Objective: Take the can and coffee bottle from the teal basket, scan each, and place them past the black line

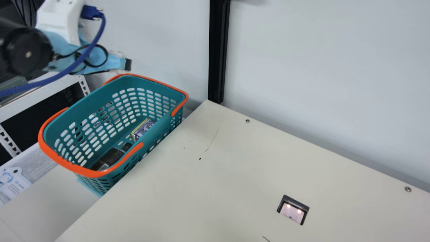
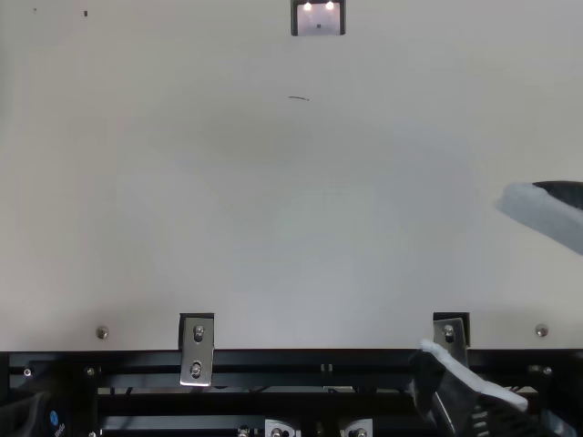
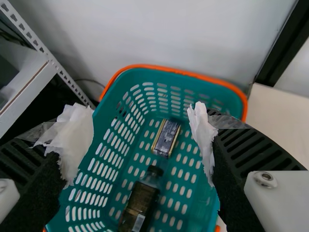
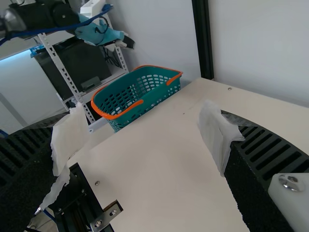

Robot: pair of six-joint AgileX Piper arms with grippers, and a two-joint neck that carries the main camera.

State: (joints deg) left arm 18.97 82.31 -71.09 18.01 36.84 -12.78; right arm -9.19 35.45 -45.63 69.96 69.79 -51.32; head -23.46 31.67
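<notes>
In the main view, your left gripper (image 1: 126, 64) hung at upper left beside the top of the teal basket (image 1: 79, 111), its fingers spread with nothing between them. Your right gripper (image 2: 472, 278) was at the right of the top view, also parted and empty. The can (image 1: 143, 129) and the dark coffee bottle (image 1: 109, 158) both lay on the basket's floor; in the left wrist view you had the bottle's black cap (image 3: 155, 170) pointing toward the can. The lit scanner window (image 1: 293, 212) sat at the main view's lower right.
</notes>
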